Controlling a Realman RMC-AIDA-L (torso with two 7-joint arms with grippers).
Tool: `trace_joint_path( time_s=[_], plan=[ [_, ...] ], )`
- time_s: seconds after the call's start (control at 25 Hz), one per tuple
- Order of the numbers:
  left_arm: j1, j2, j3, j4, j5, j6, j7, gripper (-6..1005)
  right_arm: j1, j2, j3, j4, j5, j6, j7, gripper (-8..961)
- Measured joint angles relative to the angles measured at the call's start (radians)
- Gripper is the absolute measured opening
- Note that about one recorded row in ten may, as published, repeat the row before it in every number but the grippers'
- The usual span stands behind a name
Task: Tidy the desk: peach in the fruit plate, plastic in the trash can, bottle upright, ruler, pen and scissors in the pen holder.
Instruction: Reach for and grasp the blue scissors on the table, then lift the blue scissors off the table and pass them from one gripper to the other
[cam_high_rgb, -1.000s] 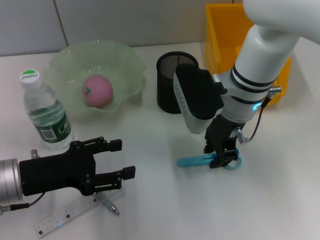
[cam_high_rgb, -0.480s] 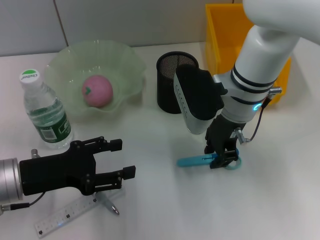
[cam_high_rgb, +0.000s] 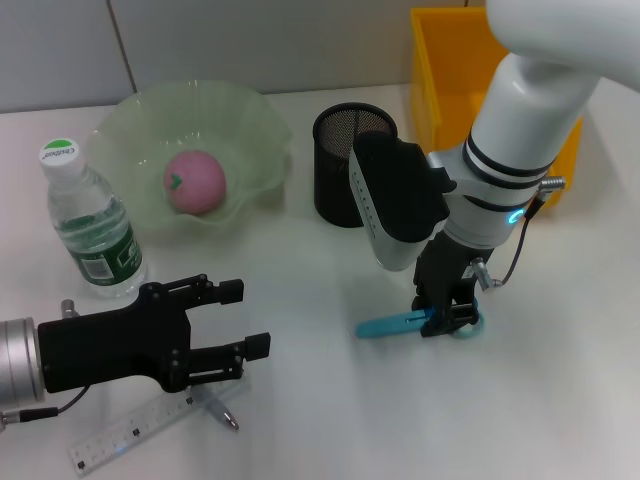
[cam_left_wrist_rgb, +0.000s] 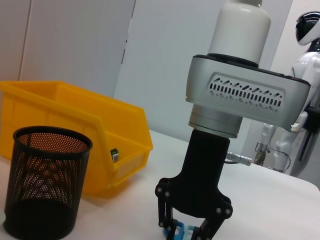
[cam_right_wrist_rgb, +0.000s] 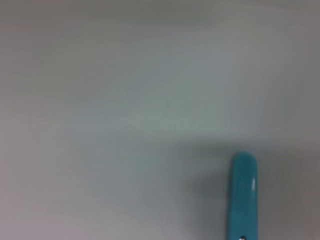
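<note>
Scissors (cam_high_rgb: 400, 324) are lying on your desk (cam_high_rgb: 330, 400), your right gripper (cam_high_rgb: 446, 322) closing on their handle end. Open desk is surrounding them; the pen holder (cam_high_rgb: 345, 175) is standing near. Your left gripper (cam_high_rgb: 238, 318), spread, is hovering over the ruler (cam_high_rgb: 120, 435). Bottle (cam_high_rgb: 90, 225) label is unreadable.

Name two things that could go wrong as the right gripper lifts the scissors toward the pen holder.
The right gripper is closing on the scissors near the handle end, so the long blade end could sag or slip out. The pen holder has a narrow mouth and stands close to the yellow bin; tilted scissors might catch its rim and tip it.
</note>
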Motion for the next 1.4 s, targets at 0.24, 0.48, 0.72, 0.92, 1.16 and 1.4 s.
trace_joint_path(
  time_s=[0.24,0.48,0.72,0.92,1.16,1.4],
  plan=[
    [0.003,0.0,0.0,0.0,0.0,0.002,0.0,754,-0.021,-0.001,0.009,-0.056,0.0,-0.029,0.004,248],
    [0.004,0.0,-0.002,0.0,-0.002,0.011,0.0,752,-0.059,-0.008,0.05,-0.156,0.015,-0.072,0.018,236],
    [0.004,0.0,-0.002,0.003,-0.026,0.027,0.001,750,-0.119,-0.012,0.184,-0.261,0.073,-0.124,0.013,236],
    [0.008,0.001,-0.003,0.011,-0.042,0.038,0.01,748,-0.198,-0.014,0.227,-0.348,0.165,-0.127,0.01,236],
    [0.01,0.0,-0.003,0.012,-0.055,0.048,0.012,746,-0.281,-0.014,0.295,-0.377,0.326,-0.117,-0.053,236],
    [0.008,0.001,-0.003,0.013,-0.063,0.055,0.012,744,-0.327,-0.014,0.392,-0.351,0.458,-0.117,-0.145,236]
  ],
)
